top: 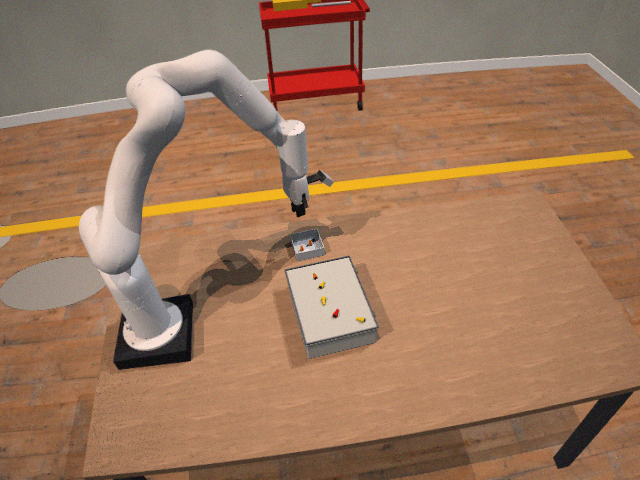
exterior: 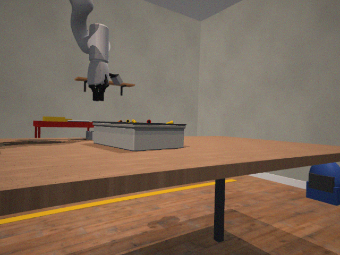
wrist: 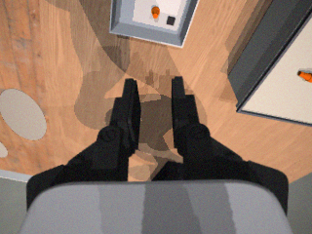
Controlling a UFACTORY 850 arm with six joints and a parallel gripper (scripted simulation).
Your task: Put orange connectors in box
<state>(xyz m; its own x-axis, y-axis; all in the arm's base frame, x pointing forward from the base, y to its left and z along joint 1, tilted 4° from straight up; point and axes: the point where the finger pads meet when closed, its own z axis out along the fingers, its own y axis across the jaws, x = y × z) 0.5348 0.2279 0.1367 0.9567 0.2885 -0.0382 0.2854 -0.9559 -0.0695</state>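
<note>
The steel junction box (top: 307,244) stands on the table just behind the grey tool case (top: 330,299). Two orange connectors (top: 301,248) (top: 310,242) lie inside the box. One of them shows in the wrist view (wrist: 155,12), in the box (wrist: 153,19) at the top edge. A third orange connector (top: 314,275) lies on the lid's far end and also shows in the wrist view (wrist: 305,75). My gripper (top: 299,209) hangs well above the table, beside the box. Its fingers stand a little apart with nothing between them.
Three yellow connectors (top: 321,284) (top: 323,300) (top: 360,319) and a red one (top: 335,313) lie on the lid. The arm's black base (top: 153,335) sits at the table's left. A red cart (top: 314,51) stands on the floor behind the table.
</note>
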